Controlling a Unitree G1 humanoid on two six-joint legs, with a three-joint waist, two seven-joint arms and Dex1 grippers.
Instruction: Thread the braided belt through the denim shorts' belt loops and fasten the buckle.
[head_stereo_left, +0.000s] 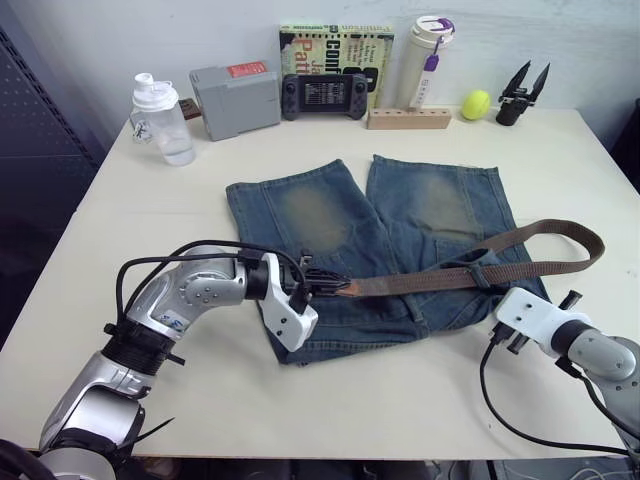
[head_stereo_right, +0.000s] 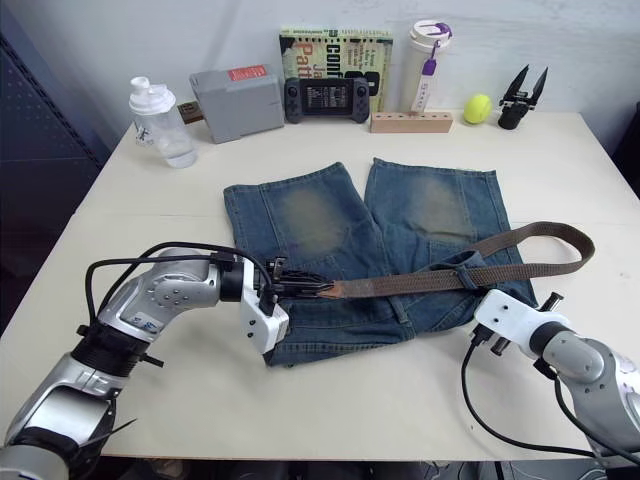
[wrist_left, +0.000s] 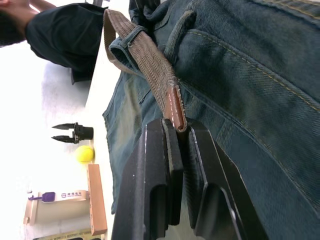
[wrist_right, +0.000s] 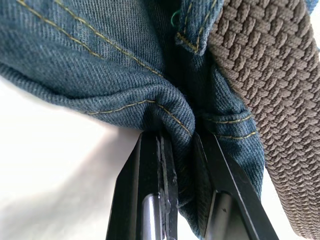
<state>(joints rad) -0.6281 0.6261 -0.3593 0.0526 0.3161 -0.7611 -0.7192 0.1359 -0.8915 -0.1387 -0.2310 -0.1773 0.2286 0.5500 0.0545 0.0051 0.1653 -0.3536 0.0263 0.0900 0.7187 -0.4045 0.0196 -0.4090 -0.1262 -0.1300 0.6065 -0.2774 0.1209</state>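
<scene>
Two sets of black jaws are working on one garment. The left gripper (wrist_left: 181, 145) is pinching the leather-tipped end of the braided belt (head_stereo_left: 470, 272), its jaws closed down to a narrow slit around the brown tip, just above the waistband of the denim shorts (head_stereo_left: 330, 215). The right gripper (wrist_right: 182, 150) is clamping a bunched fold of the shorts' waistband, jaws nearly together with the denim squeezed between them.

From the left jaws, the belt is running across the shorts toward the right gripper, passing under a belt loop (head_stereo_left: 481, 274) close to the right jaws, then curving away from both grippers and doubling back in a wide bend off the right edge of the denim. In the right wrist view the woven strap is lying just beside the clamped fold. The buckle cannot be made out.

The shorts are lying flat on the pale tabletop (head_stereo_left: 560, 160), legs pointing away from the jaws. Well beyond them, along the far edge, are standing a clear bottle (head_stereo_left: 160, 118), a grey box (head_stereo_left: 236, 98), a handheld game console (head_stereo_left: 323, 96), a tall tumbler (head_stereo_left: 425, 58), a yellow-green ball (head_stereo_left: 476, 103) and a spare black gripper part (head_stereo_left: 522, 94).
</scene>
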